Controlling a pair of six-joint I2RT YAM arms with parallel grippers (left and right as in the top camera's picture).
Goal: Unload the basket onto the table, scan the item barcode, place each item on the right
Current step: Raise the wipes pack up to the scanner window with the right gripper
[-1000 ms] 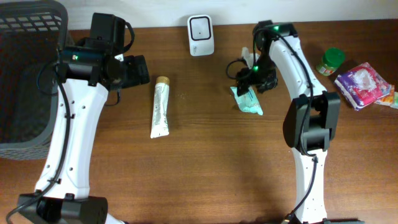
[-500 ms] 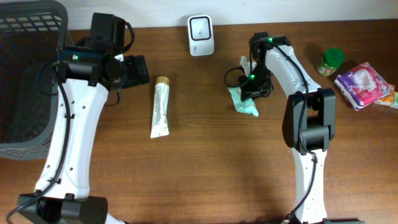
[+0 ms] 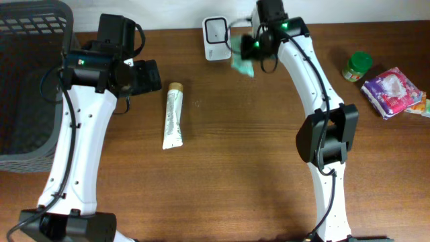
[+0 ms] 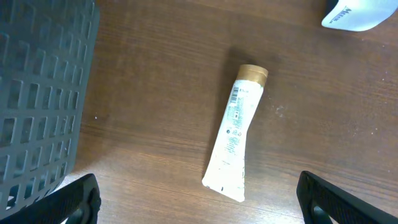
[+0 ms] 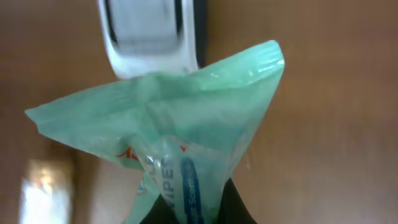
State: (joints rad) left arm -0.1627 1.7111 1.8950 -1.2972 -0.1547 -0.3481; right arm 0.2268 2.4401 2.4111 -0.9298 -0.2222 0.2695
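Right tool (image 3: 252,47) pinched shut on a green wipes packet (image 5: 186,124), holding it off the tabletop (image 3: 235,148), just beside the white scanner (image 3: 217,38) at the rear edge; left tool (image 3: 144,76) spread wide, gripping nothing, above a gold-capped white tube (image 4: 235,140); grey basket (image 4: 37,93) at far left.

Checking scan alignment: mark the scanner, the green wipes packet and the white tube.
scanner (image 3: 217,40), overhead view, middle of its white body.
green wipes packet (image 5: 186,118), right wrist view, crumpled upper body.
white tube (image 4: 233,140), left wrist view, middle of its body.
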